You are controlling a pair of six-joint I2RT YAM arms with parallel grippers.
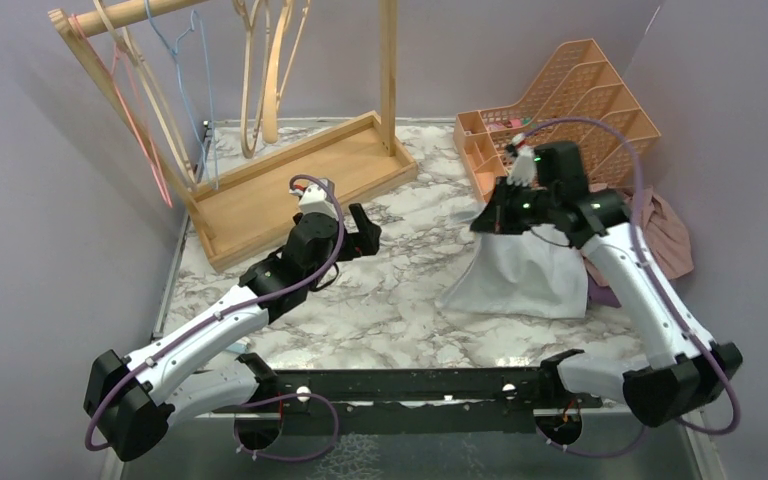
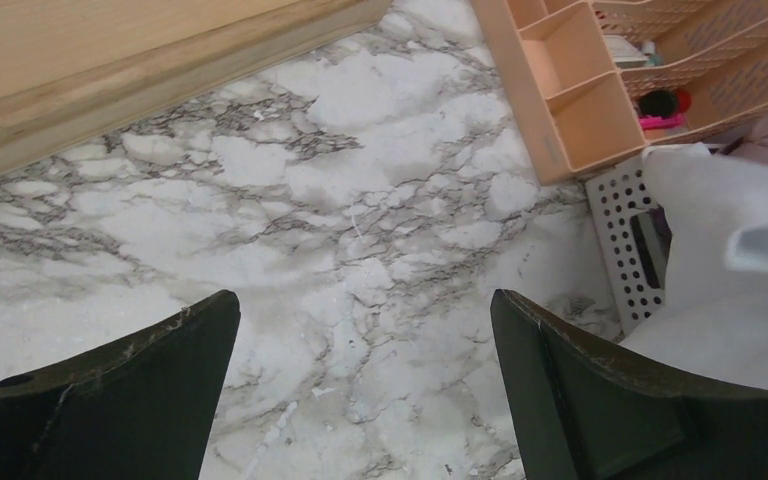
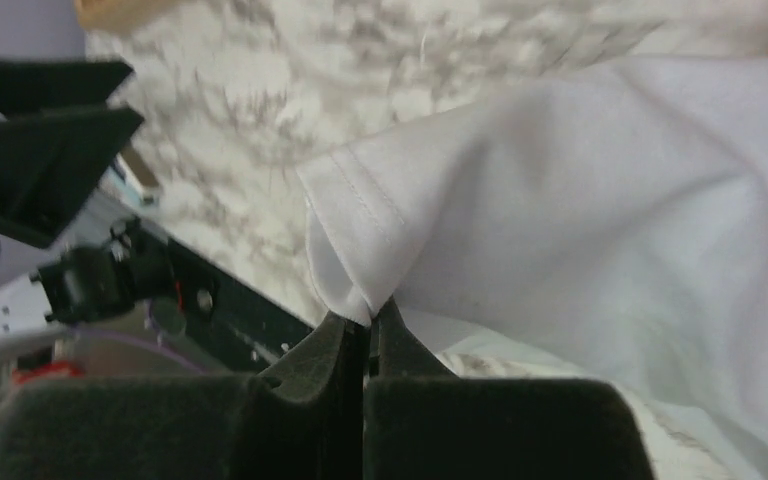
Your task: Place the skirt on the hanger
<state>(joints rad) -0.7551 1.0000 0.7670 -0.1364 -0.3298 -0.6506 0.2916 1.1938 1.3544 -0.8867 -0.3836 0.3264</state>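
Right gripper (image 3: 368,322) pinched shut on white skirt (image 3: 580,200) — smooth cloth, stitched hem seen only from right wrist. Overhead: skirt tented at right of veined marble table (image 1: 380,300). Left gripper (image 2: 363,300) spread wide above marble.

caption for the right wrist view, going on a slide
Right claw shut on a hemmed corner of the white skirt above the marble table.
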